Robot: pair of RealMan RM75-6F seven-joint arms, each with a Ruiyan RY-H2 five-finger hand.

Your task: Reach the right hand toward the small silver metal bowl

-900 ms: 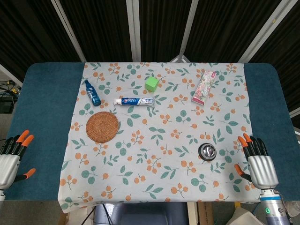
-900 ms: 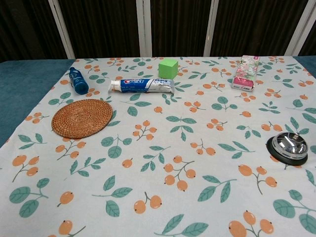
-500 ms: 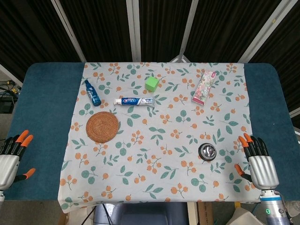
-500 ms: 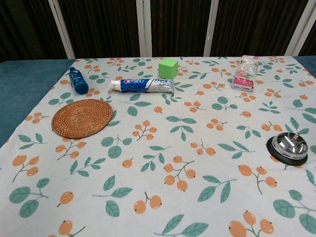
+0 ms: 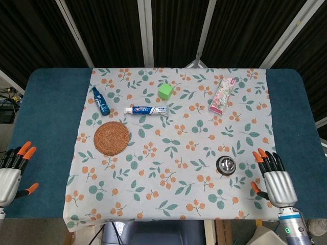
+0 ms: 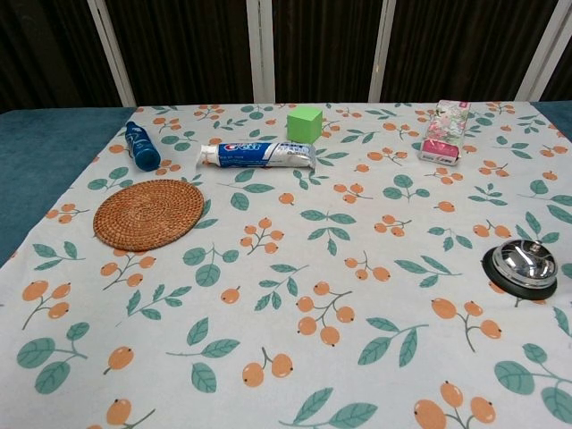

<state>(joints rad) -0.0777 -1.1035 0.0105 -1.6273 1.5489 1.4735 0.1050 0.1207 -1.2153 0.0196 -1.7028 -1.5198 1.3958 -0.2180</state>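
The small silver metal bowl point(image 5: 226, 165) point(image 6: 521, 265) sits on the floral cloth near its front right corner. My right hand point(image 5: 272, 177) hovers just right of the bowl in the head view, over the cloth's edge, fingers stretched out and apart, holding nothing. My left hand point(image 5: 11, 170) stays at the far left over the blue table, fingers spread and empty. Neither hand appears in the chest view.
On the floral cloth point(image 5: 179, 148) lie a woven round coaster point(image 5: 111, 138), a blue tube point(image 5: 101, 100), a toothpaste tube point(image 5: 147, 110), a green cube point(image 5: 165, 91) and a floral tissue pack point(image 5: 223, 95), all left of or beyond the bowl.
My right hand has shifted slightly left, closer to the bowl. The left hand and all objects stay put.
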